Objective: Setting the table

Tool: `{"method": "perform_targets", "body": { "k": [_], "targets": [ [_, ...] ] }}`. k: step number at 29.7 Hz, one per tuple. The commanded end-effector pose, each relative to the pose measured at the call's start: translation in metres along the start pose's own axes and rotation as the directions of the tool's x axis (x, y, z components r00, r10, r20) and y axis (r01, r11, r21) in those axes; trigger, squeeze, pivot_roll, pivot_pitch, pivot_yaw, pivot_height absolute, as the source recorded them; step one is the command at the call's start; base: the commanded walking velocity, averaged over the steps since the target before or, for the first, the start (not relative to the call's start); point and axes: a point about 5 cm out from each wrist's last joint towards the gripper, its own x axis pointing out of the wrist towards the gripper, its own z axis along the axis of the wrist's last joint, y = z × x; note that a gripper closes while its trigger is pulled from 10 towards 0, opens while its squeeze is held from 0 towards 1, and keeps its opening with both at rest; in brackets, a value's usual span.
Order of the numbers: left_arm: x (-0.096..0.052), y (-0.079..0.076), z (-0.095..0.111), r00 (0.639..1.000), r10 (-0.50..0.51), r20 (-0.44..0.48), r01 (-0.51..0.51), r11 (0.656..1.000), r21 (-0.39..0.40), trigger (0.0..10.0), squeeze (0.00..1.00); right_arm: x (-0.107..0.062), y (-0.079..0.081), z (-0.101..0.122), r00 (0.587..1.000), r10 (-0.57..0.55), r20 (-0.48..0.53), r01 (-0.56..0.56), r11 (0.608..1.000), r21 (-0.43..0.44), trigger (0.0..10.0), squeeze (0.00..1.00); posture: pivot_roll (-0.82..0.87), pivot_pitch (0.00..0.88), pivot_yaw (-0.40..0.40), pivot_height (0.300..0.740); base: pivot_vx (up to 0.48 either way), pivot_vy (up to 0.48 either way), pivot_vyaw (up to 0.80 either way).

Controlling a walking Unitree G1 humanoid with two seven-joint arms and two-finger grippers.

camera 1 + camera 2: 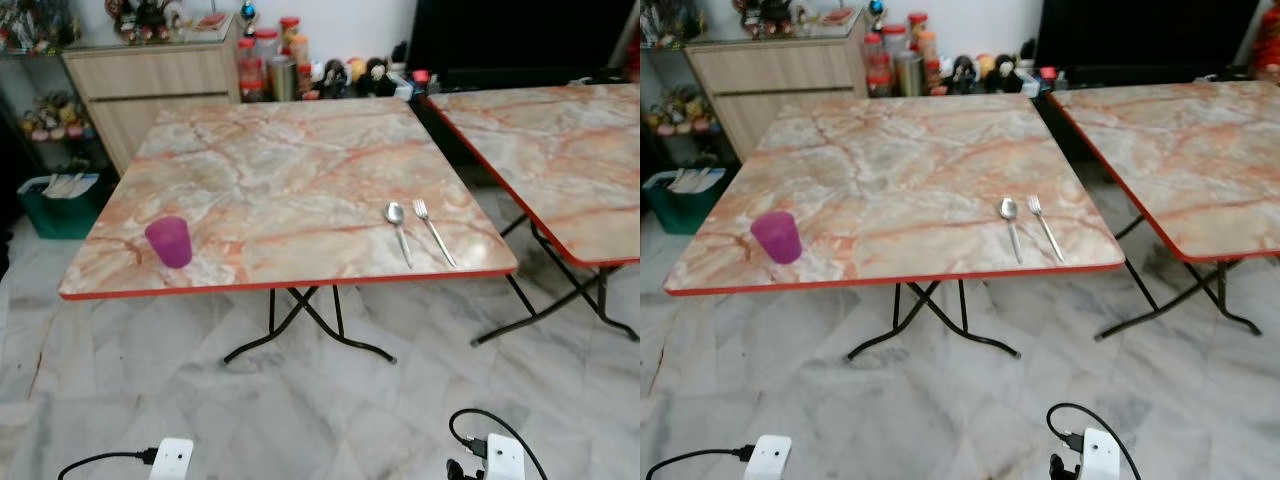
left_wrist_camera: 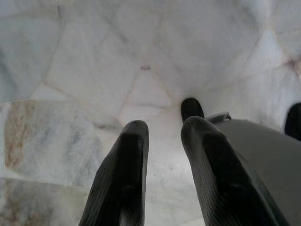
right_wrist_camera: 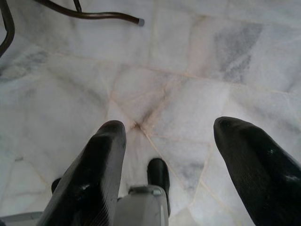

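**Cup, spoon and fork on the table, both arms idle**

A translucent purple plastic cup (image 1: 169,241) sits near the front left corner of the square marble-patterned folding table (image 1: 280,170). Near the front right corner, a steel spoon (image 1: 398,230) lies just beside a steel fork (image 1: 433,230). Left gripper (image 2: 162,136) hangs narrowly parted and empty over the pale marble floor (image 3: 197,61); right gripper (image 3: 169,136) hangs spread wide, empty.

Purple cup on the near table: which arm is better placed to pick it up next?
Probably the left. The purple cup stands near the table's front-left corner, on the robot's left, while the spoon and fork lie toward the right. Both claws hang low, pointing at the floor; the left claw is narrowly open.
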Motion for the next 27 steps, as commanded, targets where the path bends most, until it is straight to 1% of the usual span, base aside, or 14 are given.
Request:
{"method": "perform_targets", "body": {
  "k": [1,4,7,8,11,16,18,19,21,22,24,25,26,27],
  "targets": [
    [-0.002,0.007,-0.007,0.999,0.014,-0.031,-0.014,1.0,-0.004,10.0,0.0,0.002,0.001,0.006,1.0,0.001,0.01,0.0,1.0,-0.004,10.0,0.0,0.03,0.0,0.003,0.736,0.296,0.0,0.0],
    [-0.002,0.013,-0.008,0.999,0.022,-0.037,-0.023,1.0,-0.01,10.0,0.0,0.002,0.001,0.008,1.0,0.003,0.011,-0.003,1.0,-0.011,10.0,0.0,0.03,0.0,0.002,0.736,0.304,0.0,0.0],
    [-0.003,0.02,-0.006,0.999,0.029,-0.035,-0.029,0.999,-0.013,10.0,0.0,0.002,0.001,0.009,1.0,0.005,0.005,-0.005,1.0,-0.022,10.0,0.0,0.03,0.0,0.002,0.736,0.304,0.0,0.42],
    [-0.003,0.025,-0.003,0.999,0.035,-0.031,-0.035,0.999,-0.016,10.0,0.0,0.003,0.0,0.01,1.0,0.0,0.0,0.0,1.0,-0.008,10.0,0.0,0.04,0.0,-0.003,0.736,0.3,0.0,0.0],
    [-0.003,0.029,0.001,0.999,0.037,-0.024,-0.037,0.999,-0.016,10.0,0.0,0.003,0.0,0.012,1.0,0.001,0.005,-0.001,1.0,-0.01,10.0,0.0,0.04,0.0,-0.005,0.736,0.3,0.0,0.0],
    [-0.002,0.028,0.004,0.999,0.037,-0.018,-0.037,0.999,-0.022,10.0,0.0,0.004,0.0,0.015,1.0,0.012,0.012,-0.011,1.0,-0.019,10.0,0.0,0.04,0.0,-0.007,0.736,0.299,0.0,0.34],
    [-0.001,0.021,0.004,0.999,0.03,-0.014,-0.03,0.999,-0.025,10.0,0.0,0.004,0.001,0.015,1.0,0.009,0.013,-0.009,1.0,-0.001,10.0,0.0,0.04,0.0,-0.009,0.736,0.279,0.0,0.0],
    [-0.001,0.021,0.005,1.0,0.029,-0.012,-0.03,0.999,-0.03,10.0,0.0,0.004,0.001,0.015,1.0,0.01,0.014,-0.01,1.0,0.002,10.0,0.0,0.04,0.0,-0.009,0.736,0.277,0.0,0.0],
    [-0.001,0.024,0.007,0.999,0.032,-0.007,-0.032,0.999,-0.037,10.0,0.0,0.004,0.001,0.016,1.0,0.012,0.015,-0.012,1.0,0.007,10.0,0.0,0.04,0.0,-0.009,0.736,0.27,0.0,0.0],
    [-0.001,0.029,0.01,0.999,0.033,-0.007,-0.033,0.999,-0.038,10.0,0.0,0.004,0.001,0.016,1.0,0.012,0.015,-0.013,1.0,0.012,10.0,0.0,0.04,0.0,-0.009,0.736,0.0,0.0,0.0],
    [-0.001,0.031,0.01,0.999,0.032,-0.009,-0.033,0.999,-0.034,10.0,0.0,0.004,0.002,0.017,1.0,0.015,0.017,-0.015,1.0,0.011,10.0,0.0,0.04,0.0,-0.007,0.736,0.0,0.0,0.0],
    [-0.001,0.029,0.011,0.999,0.03,-0.009,-0.031,0.999,-0.033,10.0,0.0,0.004,0.002,0.017,1.0,0.017,0.02,-0.017,1.0,0.01,10.0,0.0,0.04,0.0,-0.006,0.736,0.0,0.0,0.0],
    [0.0,0.024,0.012,1.0,0.022,-0.009,-0.022,0.999,-0.03,10.0,0.0,0.005,0.002,0.019,1.0,0.018,0.024,-0.018,1.0,0.004,10.0,0.0,0.03,0.0,-0.004,0.736,0.0,0.0,0.0],
    [0.0,0.024,0.012,1.0,0.022,-0.009,-0.022,0.999,-0.03,10.0,0.0,0.005,0.002,0.019,1.0,0.018,0.024,-0.018,1.0,0.004,10.0,0.0,0.03,0.0,-0.004,0.736,0.0,0.0,0.0]
  ]
}}
